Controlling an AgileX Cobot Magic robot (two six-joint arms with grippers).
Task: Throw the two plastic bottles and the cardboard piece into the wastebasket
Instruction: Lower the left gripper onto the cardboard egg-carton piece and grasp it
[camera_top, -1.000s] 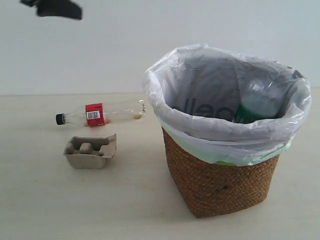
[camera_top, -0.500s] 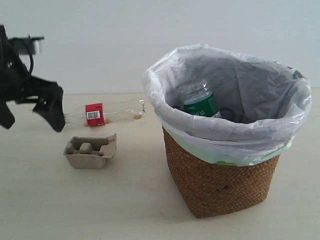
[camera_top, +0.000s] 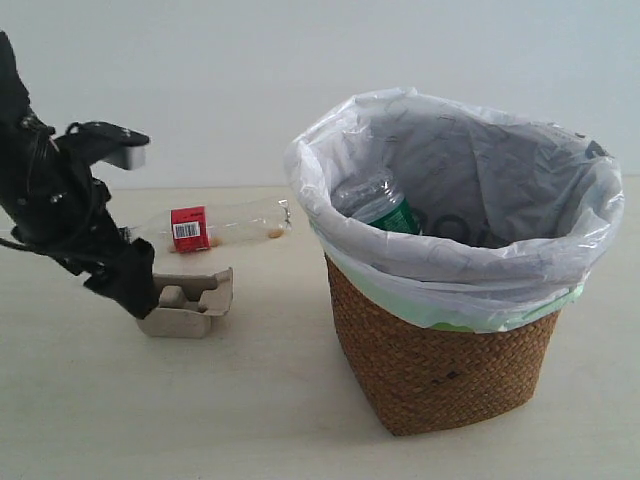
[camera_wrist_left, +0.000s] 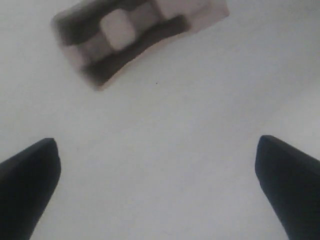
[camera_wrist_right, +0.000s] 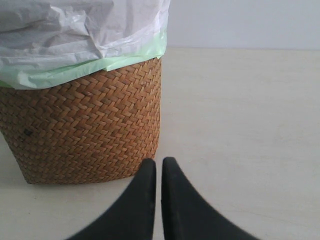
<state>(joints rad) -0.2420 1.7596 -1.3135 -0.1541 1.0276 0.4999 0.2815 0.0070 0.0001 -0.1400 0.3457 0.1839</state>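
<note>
The wastebasket (camera_top: 445, 365) stands at the right, its white bag liner over the rim. Inside it the green-label bottle (camera_top: 384, 206) leans against the near-left wall. The red-label bottle (camera_top: 205, 226) lies on its side on the table at the back left, its cap hidden behind the arm. The cardboard piece (camera_top: 193, 298) sits in front of it. My left gripper (camera_top: 138, 297) hangs well above the cardboard's left end, open wide with bare table between its fingers (camera_wrist_left: 156, 143); the cardboard piece (camera_wrist_left: 135, 37) shows blurred beyond. My right gripper (camera_wrist_right: 158, 163) is shut and empty beside the wastebasket (camera_wrist_right: 85, 125).
The beige table (camera_top: 250, 420) runs to a plain white wall behind. The right arm is out of the exterior view.
The left arm came down from the upper left toward the cardboard piece. The green-label bottle dropped and tipped over inside the wastebasket.
</note>
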